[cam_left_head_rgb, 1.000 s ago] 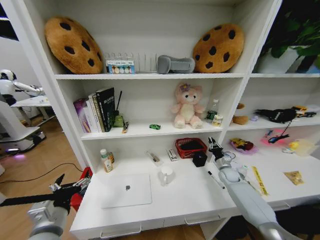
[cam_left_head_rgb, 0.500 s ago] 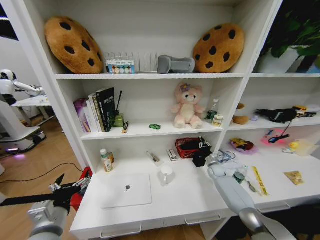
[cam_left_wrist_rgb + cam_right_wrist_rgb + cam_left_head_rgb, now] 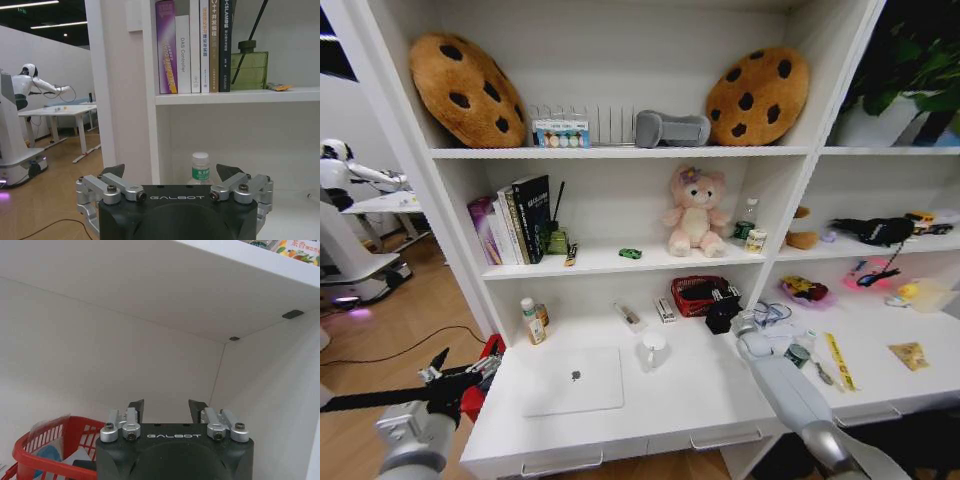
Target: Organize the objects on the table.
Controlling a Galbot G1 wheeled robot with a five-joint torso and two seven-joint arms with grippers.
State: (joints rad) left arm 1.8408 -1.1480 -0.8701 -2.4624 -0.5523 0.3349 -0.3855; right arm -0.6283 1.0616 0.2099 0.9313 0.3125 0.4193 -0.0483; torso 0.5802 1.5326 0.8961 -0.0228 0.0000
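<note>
The left gripper hangs off the near left corner of the table, just where it was a second ago, its fingers spread wide with nothing between them; in the left wrist view the left gripper faces a small white-capped bottle under the shelf of books.

On the table top the thin silver laptop lies flat and closed at the near left, unmoved, with a white mug just to its right. The tiny green toy car sits on the shelf above, left of the pink teddy bear.

Further right, the right arm has swung since a second ago: then its tip stood right of the red basket, over the right part of the table; now the right gripper sits at the far side, at the basket's right edge. In the right wrist view the right gripper shows its fingers partly apart, holding nothing, the red basket just beside it.
</note>
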